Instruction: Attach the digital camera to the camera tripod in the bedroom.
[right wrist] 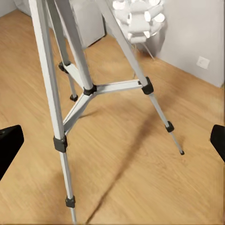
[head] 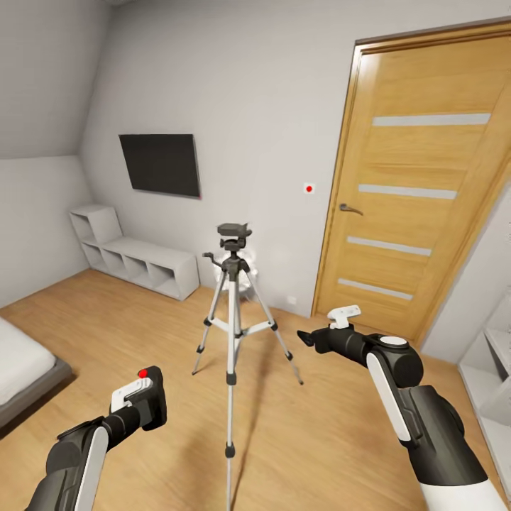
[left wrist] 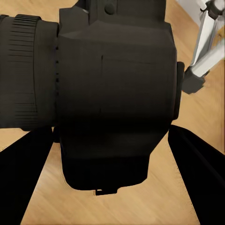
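The left gripper (head: 138, 397) is clamped on the digital camera (head: 150, 401), held low at the near left of the scene, above the wood floor (head: 319, 426); in the left wrist view the camera body (left wrist: 112, 103) sits between the two dark fingers (left wrist: 23, 173), with its ribbed lens barrel projecting to one side. The right gripper (head: 323, 333) is extended at the right, near the tripod's right leg, with its fingers spread wide and nothing between them; the right wrist view looks past both fingertips (right wrist: 9, 145) at the legs. The camera tripod (head: 233, 312) stands upright in the middle of the room, farther off than both grippers, with all three feet on the floor and its black head (head: 234, 233) unoccupied, well above the level of the held camera. Probable hazards: the camera must be raised and carried forward to the head, and an arm sweeping across could strike a leg and tip or shift the stand; a tilted approach could seat the camera crooked on the plate; a loose grip could let the camera slip during the lift. The camera appears as a small black boxy unit with a red round button (head: 143, 372) on top. A white spiky lamp (right wrist: 138, 16) stands behind the tripod, near the far wall.
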`<state>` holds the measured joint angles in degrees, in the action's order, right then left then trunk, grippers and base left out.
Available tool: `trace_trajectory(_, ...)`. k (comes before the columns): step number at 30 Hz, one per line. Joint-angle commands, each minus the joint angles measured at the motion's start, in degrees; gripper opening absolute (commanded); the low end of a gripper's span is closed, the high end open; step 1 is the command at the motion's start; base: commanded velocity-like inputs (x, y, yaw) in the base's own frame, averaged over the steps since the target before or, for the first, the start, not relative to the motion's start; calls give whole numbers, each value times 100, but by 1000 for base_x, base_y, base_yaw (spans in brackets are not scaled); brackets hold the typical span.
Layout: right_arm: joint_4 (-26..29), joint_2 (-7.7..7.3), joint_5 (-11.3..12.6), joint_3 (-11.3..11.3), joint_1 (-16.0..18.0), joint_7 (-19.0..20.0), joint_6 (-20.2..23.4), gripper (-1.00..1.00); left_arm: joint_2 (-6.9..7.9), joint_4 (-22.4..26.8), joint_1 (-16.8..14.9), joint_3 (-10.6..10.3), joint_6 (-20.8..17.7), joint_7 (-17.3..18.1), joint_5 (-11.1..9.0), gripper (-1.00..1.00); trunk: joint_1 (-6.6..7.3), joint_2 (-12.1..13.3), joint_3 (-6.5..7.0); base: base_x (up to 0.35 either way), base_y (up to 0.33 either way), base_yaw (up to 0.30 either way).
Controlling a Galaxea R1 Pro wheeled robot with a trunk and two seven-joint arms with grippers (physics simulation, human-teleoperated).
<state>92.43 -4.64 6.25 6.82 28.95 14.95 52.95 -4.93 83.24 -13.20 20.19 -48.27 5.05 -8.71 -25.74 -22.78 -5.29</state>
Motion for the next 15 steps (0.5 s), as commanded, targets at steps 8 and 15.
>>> trace_trajectory(8, 3, -3, 60, 26, 5, -28, 62, 100, -15, 36, -7, 296, -62, 42, -43, -100, -5, -13, 3, 29, -314, 165)
trace_trajectory(15, 3, -2, 61, 30, 5, -28, 66, 100, -19, 102, -7, 346, -76, 62, -46, -100, -5, -13, 24, 3, -102, 259)
